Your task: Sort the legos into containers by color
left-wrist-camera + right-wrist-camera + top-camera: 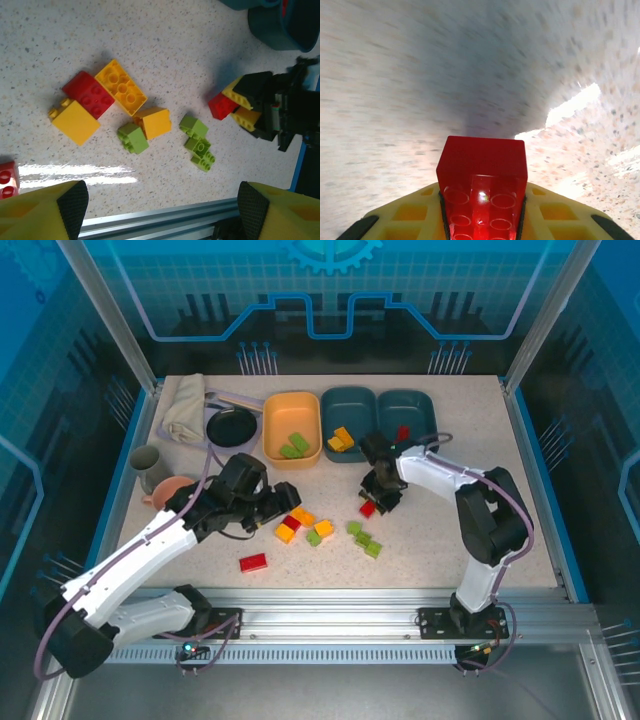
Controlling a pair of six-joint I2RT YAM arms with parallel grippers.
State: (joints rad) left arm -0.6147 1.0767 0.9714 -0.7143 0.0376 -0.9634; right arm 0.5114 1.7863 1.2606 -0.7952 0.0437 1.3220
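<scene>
The red brick [482, 170] is pinched in the right gripper [373, 502], its long axis running out between the fingers, low over the middle of the bench [450, 530]. The rightmost teal tub [430, 405], holding what looks like a red piece, lies just beyond, toward the far edge. The left gripper [283, 498] hangs spread above the loose bricks [121, 89].

No legible text, brand, number or label anywhere, the one sign a pale blue gear-shaped emblem [331, 250] without lettering, on the blue back panel [200, 290] behind the speckled white counter [430, 540]
</scene>
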